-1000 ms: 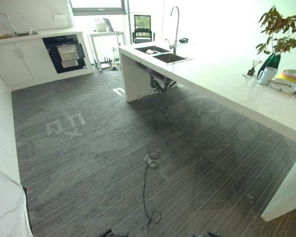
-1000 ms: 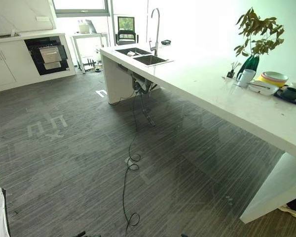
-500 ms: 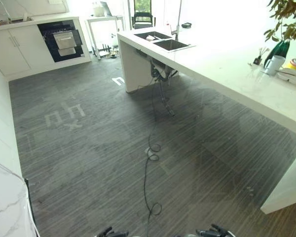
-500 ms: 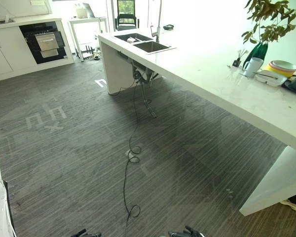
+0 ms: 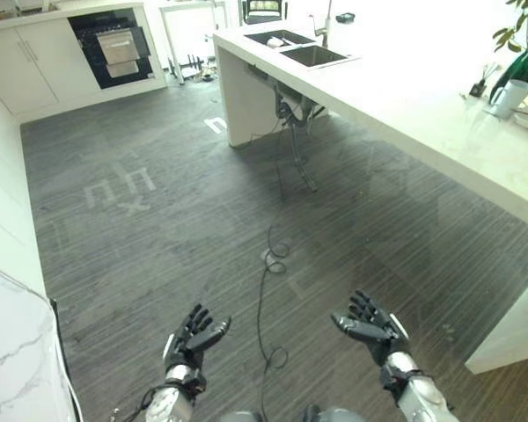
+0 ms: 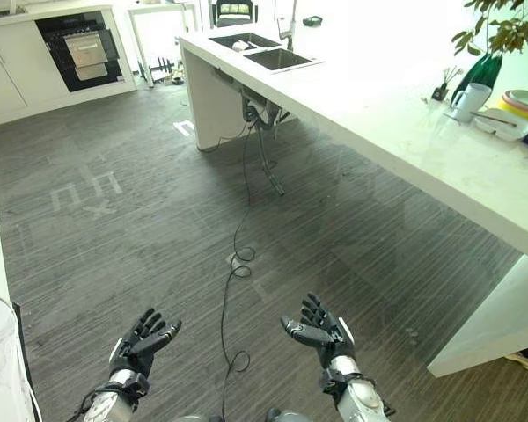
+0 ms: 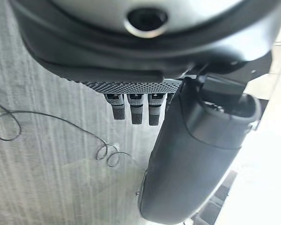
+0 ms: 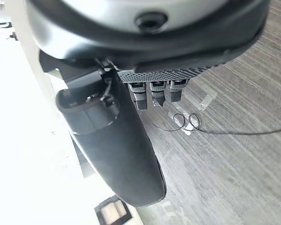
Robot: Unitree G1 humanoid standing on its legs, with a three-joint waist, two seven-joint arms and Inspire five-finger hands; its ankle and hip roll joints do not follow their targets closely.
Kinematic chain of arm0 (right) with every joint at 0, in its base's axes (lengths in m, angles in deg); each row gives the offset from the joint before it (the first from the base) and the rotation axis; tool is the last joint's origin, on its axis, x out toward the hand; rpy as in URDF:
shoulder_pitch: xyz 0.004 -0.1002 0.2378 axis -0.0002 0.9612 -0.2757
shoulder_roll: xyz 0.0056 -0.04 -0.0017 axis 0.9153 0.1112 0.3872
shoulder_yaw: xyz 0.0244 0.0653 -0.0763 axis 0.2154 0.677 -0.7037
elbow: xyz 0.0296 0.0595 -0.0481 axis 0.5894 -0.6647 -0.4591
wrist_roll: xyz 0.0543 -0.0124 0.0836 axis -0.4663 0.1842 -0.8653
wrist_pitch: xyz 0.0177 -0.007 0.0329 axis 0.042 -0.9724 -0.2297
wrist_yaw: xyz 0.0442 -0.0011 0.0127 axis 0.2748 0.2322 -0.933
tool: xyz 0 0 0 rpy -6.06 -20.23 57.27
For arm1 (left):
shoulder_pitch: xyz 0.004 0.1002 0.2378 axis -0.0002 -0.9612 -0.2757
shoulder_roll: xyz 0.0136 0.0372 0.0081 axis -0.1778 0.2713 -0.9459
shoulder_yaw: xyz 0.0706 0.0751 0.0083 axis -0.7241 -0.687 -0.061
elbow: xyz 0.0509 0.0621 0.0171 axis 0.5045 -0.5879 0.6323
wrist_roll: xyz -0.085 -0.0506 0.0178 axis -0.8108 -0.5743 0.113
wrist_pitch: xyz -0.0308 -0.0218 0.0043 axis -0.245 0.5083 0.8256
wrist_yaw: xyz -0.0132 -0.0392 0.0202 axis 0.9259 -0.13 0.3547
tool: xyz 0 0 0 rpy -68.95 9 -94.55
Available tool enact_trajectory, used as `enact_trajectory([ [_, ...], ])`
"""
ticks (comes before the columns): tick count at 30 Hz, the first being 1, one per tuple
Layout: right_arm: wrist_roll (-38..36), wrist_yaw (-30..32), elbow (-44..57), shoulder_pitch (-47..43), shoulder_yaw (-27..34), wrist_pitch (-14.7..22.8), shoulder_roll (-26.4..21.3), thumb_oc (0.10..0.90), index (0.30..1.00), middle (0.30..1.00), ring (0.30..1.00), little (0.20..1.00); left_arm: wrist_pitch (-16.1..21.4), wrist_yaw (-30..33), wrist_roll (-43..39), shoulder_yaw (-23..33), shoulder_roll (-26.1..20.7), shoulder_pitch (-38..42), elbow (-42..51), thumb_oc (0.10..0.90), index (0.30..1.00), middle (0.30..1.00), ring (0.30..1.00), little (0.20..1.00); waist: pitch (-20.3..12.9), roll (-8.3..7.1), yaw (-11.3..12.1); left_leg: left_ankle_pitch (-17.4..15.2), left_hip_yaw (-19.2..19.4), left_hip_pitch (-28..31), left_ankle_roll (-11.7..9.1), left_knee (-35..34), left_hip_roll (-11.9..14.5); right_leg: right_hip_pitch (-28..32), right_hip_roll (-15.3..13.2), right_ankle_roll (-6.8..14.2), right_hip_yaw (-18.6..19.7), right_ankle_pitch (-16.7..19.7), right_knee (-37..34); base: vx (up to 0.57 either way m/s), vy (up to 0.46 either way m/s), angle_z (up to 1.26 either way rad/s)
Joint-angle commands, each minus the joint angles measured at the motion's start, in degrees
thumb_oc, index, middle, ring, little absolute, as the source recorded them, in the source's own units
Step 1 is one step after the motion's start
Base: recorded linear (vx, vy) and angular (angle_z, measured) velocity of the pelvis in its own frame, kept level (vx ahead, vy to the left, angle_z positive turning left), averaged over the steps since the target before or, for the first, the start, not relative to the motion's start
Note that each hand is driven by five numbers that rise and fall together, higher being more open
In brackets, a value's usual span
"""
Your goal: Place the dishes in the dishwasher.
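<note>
While your left hand [image 5: 192, 338] and right hand [image 5: 372, 328] hang over floor [image 5: 158, 237], fingers spread, holding nothing, dishes [image 6: 502, 114] sit far right on table [image 6: 396, 132], dishwasher [image 5: 114, 46] far across room.

Both hands, the left hand [image 5: 190, 338] and right hand [image 5: 371, 327], hang with relaxed fingers over bare floor [image 5: 158, 237], nothing near them. The counter [image 6: 405, 145] runs well off to the right hand's side, carrying a mug [image 6: 468, 101] and plates [image 6: 521, 102]; the dishwasher [image 5: 116, 48] stands far ahead, left.
</note>
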Motion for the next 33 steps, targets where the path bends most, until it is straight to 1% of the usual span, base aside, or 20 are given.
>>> enact_trajectory([
  [1,0.20,-1.70,4.91,-2.19,3.06,6.85,-2.96,0.800,0.900,0.900,0.900,0.900,8.08,-2.38,-2.60,0.45,-2.43,2.28,3.72,0.800,0.900,0.900,0.900,0.900,1.73,4.05,-1.10,5.52,5.29,-7.30,-0.67,-2.49,7.16,7.12,3.62,4.72,2.82,-2.28,-3.96,0.30,0.164,0.29],
  [3,-1.13,-2.77,8.72,0.03,4.03,5.27,-3.98,0.800,0.900,0.900,0.900,0.900,7.43,-1.40,-2.79,0.13,-3.20,-0.65,8.30,0.800,0.900,0.900,0.900,0.900,1.46,5.75,-0.92,6.79,4.02,-11.77,-1.25,-2.49,9.06,8.79,5.11,5.09,3.87,-2.96,-3.96,0.38,0.185,0.25],
  [5,-1.44,-5.20,10.58,2.45,4.83,5.44,-4.60,0.800,0.900,0.900,0.900,0.900,7.57,-1.92,-3.70,0.45,-3.39,-3.70,10.71,0.800,0.900,0.900,0.900,0.900,1.33,6.63,0.09,9.56,0.20,-15.86,-2.36,-2.49,9.20,10.85,6.19,4.61,5.58,-4.38,-3.96,0.39,0.191,-0.02],
  [6,-1.06,-5.85,11.35,3.07,4.84,5.61,-5.18,0.800,0.900,0.900,0.900,0.900,7.61,-2.25,-4.47,0.73,-3.28,-4.68,11.37,0.800,0.900,0.900,0.900,0.900,1.38,6.93,0.33,10.65,-0.16,-16.67,-2.77,-2.49,9.54,11.58,6.41,4.25,5.91,-4.99,-3.96,0.38,0.224,-0.30],
  [10,0.02,-6.96,12.64,3.07,3.84,6.72,-7.41,0.800,0.900,0.900,0.900,0.900,8.22,-2.63,-5.42,0.89,-3.21,-5.93,11.91,0.800,0.900,0.900,0.900,0.900,0.54,7.59,-0.79,11.41,4.14,-14.16,-2.95,-2.49,12.31,13.08,5.48,4.13,5.44,-5.67,-3.96,0.34,0.220,-0.61],
  [11,-0.39,-7.32,13.07,3.21,3.78,6.63,-7.66,0.800,0.900,0.900,0.900,0.900,8.17,-2.50,-5.37,1.01,-3.53,-6.07,12.24,0.800,0.900,0.900,0.900,0.900,-0.01,7.51,-0.96,10.63,5.13,-13.09,-2.60,-2.49,12.41,14.01,4.80,4.54,5.55,-5.93,-3.96,0.48,0.287,-0.26],
  [14,-0.41,-7.00,13.69,3.08,3.97,5.64,-7.12,0.800,0.900,0.900,0.900,0.900,7.55,-2.83,-5.08,1.83,-4.31,-6.05,12.49,0.800,0.900,0.900,0.900,0.900,-1.44,6.41,-0.72,4.34,6.48,-10.38,-0.13,-2.49,9.76,17.85,1.84,6.45,6.27,-7.54,-3.96,0.32,0.205,-0.08],
  [15,-0.57,-6.20,14.21,2.83,4.09,4.97,-6.42,0.800,0.900,0.900,0.900,0.900,6.69,-3.35,-5.04,2.40,-4.66,-5.88,12.81,0.800,0.900,0.900,0.900,0.900,-2.54,6.04,-0.21,1.60,6.54,-9.68,1.35,-2.49,8.34,19.29,0.43,7.58,6.48,-8.05,-3.96,0.33,0.228,0.04],
  [16,-0.54,-5.37,14.45,2.69,4.13,4.68,-5.74,0.800,0.900,0.900,0.900,0.900,5.72,-3.94,-4.80,2.85,-4.99,-5.58,13.04,0.800,0.900,0.900,0.900,0.900,-3.55,6.06,0.14,0.52,6.44,-9.51,2.24,-2.49,7.80,19.68,-0.36,8.48,6.21,-6.91,-3.96,0.46,0.290,0.09],
  [17,-0.37,-4.34,14.83,2.51,4.35,4.14,-4.39,0.800,0.900,0.900,0.900,0.900,4.22,-5.19,-4.02,3.33,-5.50,-5.04,13.02,0.800,0.900,0.900,0.900,0.900,-4.42,5.06,0.02,-1.20,5.76,-8.05,3.78,-2.49,5.62,21.41,-3.34,10.95,5.10,-0.80,-3.96,0.45,0.297,0.14],
  [18,0.53,-3.32,15.54,2.52,4.47,3.90,-3.43,0.800,0.900,0.900,0.900,0.900,3.51,-5.79,-3.38,3.14,-5.78,-4.14,12.75,0.800,0.900,0.900,0.900,0.900,-5.12,5.81,-0.48,-1.93,3.61,-7.18,4.64,-2.49,4.72,21.98,-4.89,12.48,4.38,9.13,-2.80,0.43,0.332,0.19],
  [20,1.01,-2.26,16.89,2.88,4.70,3.50,-2.42,0.800,0.900,0.900,0.900,0.900,2.22,-7.06,-2.93,2.71,-6.20,-2.73,12.80,0.800,0.900,0.900,0.900,0.900,-5.29,7.30,-0.55,-3.09,1.43,-5.95,5.99,-2.49,3.53,16.19,-8.71,12.63,4.59,13.49,13.83,0.31,0.311,0.51],
  [22,2.71,-1.95,16.88,2.55,4.16,4.18,-1.97,0.800,0.900,0.900,0.900,0.900,1.88,-6.52,-1.71,1.91,-6.45,-2.12,13.90,0.800,0.900,0.900,0.900,0.900,-4.82,8.12,-1.01,-4.67,1.03,-4.40,6.98,-2.49,2.46,7.26,-9.45,11.57,5.80,14.16,24.71,0.26,0.211,0.66],
  [23,3.05,-1.50,16.09,1.80,3.41,4.83,-2.02,0.800,0.900,0.900,0.900,0.900,1.54,-5.23,-1.47,1.07,-6.56,-1.80,14.98,0.800,0.900,0.900,0.900,0.900,-4.37,7.90,-1.44,-5.18,0.51,-3.00,7.17,-2.49,1.32,3.38,-7.04,9.73,4.75,10.50,22.49,0.27,0.028,0.34],
  [24,2.36,-1.58,16.54,1.88,3.32,4.76,-2.45,0.800,0.900,0.900,0.900,0.900,1.75,-5.22,-1.51,0.91,-6.71,-1.90,15.46,0.800,0.900,0.900,0.900,0.900,-4.23,7.69,-1.90,-4.88,0.15,-2.54,6.71,-2.49,1.16,2.87,-4.04,9.01,2.90,7.99,16.77,0.30,-0.066,0.09],
  [26,1.32,-2.31,18.09,2.95,4.02,4.34,-2.98,0.800,0.900,0.900,0.900,0.900,1.49,-5.30,-1.34,0.92,-6.83,-2.11,16.72,0.800,0.900,0.900,0.900,0.900,-4.07,7.08,-2.90,-4.82,-0.56,-2.00,5.94,-2.49,0.85,2.71,-1.17,9.04,-0.19,8.01,5.23,0.30,-0.155,0.58],
  [27,0.92,-3.29,18.92,4.28,4.77,4.74,-3.67,0.800,0.900,0.900,0.900,0.900,0.64,-5.52,-1.28,1.19,-7.45,-2.07,17.83,0.800,0.900,0.900,0.900,0.900,-3.50,5.81,-4.09,-5.64,-0.68,-0.54,5.28,-2.49,0.29,1.61,-0.59,9.66,-2.09,9.97,-3.96,0.37,-0.201,1.37],
  [29,-0.21,-3.72,19.24,5.66,5.42,5.55,-4.40,0.800,0.900,0.900,0.900,0.900,0.29,-6.42,-0.70,0.70,-7.61,-1.93,18.31,0.800,0.900,0.900,0.900,0.900,-2.61,3.02,-5.71,-7.44,-0.14,1.51,5.06,-2.49,-2.16,-5.40,-2.58,11.11,-0.34,9.08,-3.96,0.43,-0.207,1.38],
  [31,-0.32,-3.01,18.31,6.34,4.98,7.87,-4.69,0.800,0.900,0.900,0.900,0.900,2.68,-7.16,0.91,-2.34,-7.41,-1.83,17.15,0.800,0.900,0.900,0.900,0.900,-2.42,1.84,-7.70,-10.94,-1.96,4.91,6.19,-2.49,-4.16,-12.21,-4.35,11.86,2.93,12.64,-3.96,0.82,-0.333,0.73],
  [33,0.05,-0.65,18.30,5.65,3.65,7.38,-5.33,0.800,0.900,0.900,0.900,0.900,3.79,-7.22,2.23,-3.94,-7.84,-1.16,16.17,0.800,0.900,0.900,0.900,0.900,-3.67,1.34,-7.86,-13.11,-0.56,7.05,6.06,-2.49,-3.63,-9.58,-4.47,11.53,1.60,11.09,-3.96,0.79,-0.356,0.14],
])
